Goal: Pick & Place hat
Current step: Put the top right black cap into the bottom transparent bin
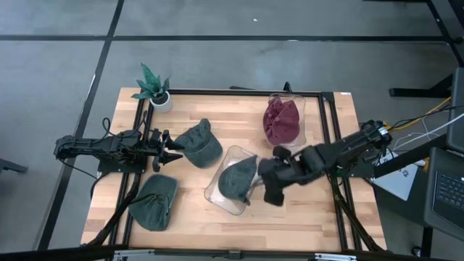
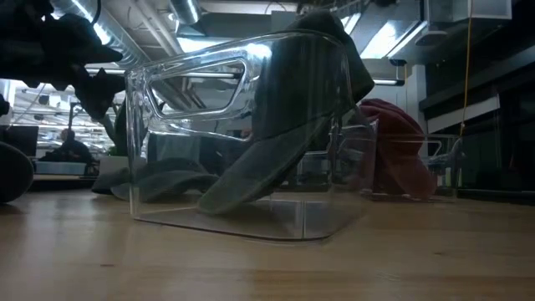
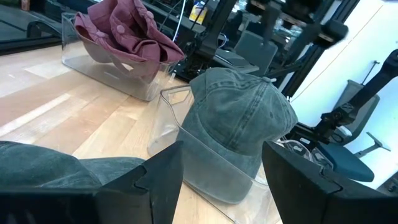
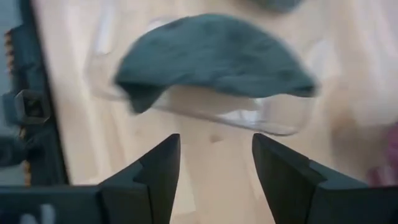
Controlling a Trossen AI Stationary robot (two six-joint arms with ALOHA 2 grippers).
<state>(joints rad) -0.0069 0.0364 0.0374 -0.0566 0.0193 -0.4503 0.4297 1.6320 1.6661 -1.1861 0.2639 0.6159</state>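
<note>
Right gripper [image 1: 255, 190], fingers spread and empty, sits beside the clear bin [image 1: 217, 194] holding a green cap [image 1: 233, 178]. Left gripper [image 1: 174, 147], fingers spread, hangs near another green cap [image 1: 199, 143].

Green hats [image 1: 199, 143]: three; red: one; bins [image 1: 217, 190]: two.

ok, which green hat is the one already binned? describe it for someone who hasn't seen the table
Start at the wooden table and find the clear bin near its middle, just left of the right pincer. The green hat sits inside it. The other two green hats lie bare on the wood, and the far bin holds a maroon hat.
</note>
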